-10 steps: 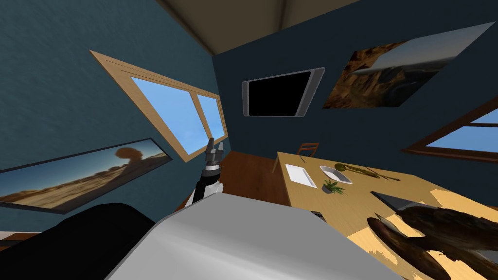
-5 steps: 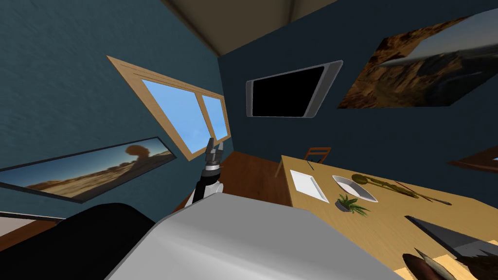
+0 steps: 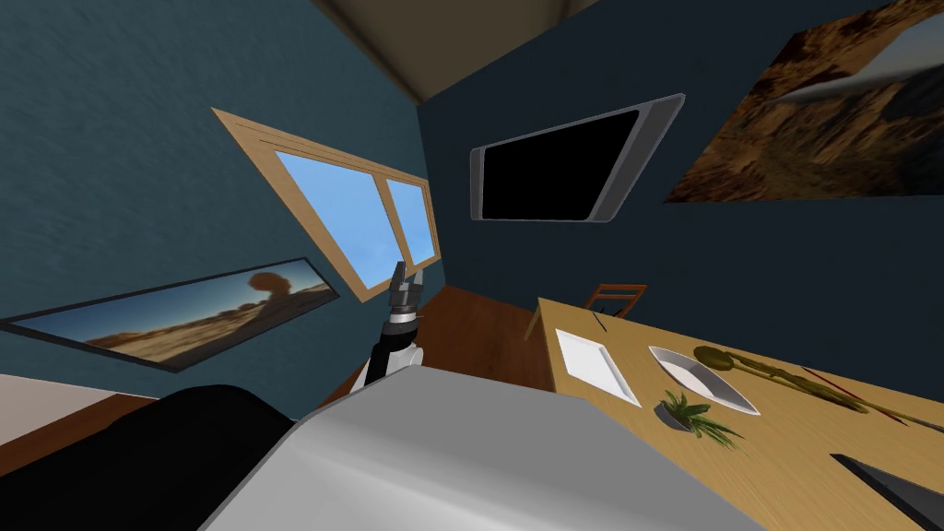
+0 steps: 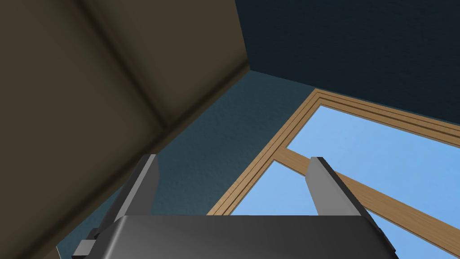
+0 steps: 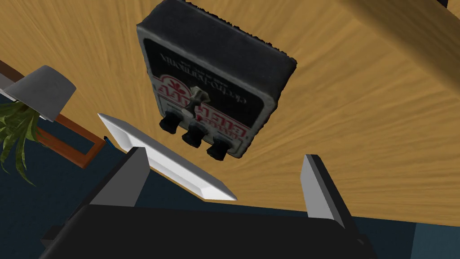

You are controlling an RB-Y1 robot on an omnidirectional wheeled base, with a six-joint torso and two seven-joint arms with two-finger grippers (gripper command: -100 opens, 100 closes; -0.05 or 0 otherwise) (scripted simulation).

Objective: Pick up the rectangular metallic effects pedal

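Hovering over the wooden bench [image 5: 386,117], the right end effector [image 5: 224,155] has its fingers spread wide, grasping nothing. Just ahead, untouched, lies the effects pedal [image 5: 211,81] (grey case, dark face, three black knobs nearest the fingers). A white dish [image 5: 166,162] lies just beside it. The left end effector [image 3: 406,279] points upward, fingers apart.

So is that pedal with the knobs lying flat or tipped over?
Flat: the pedal rests on its back on the wooden table, printed face turned up.
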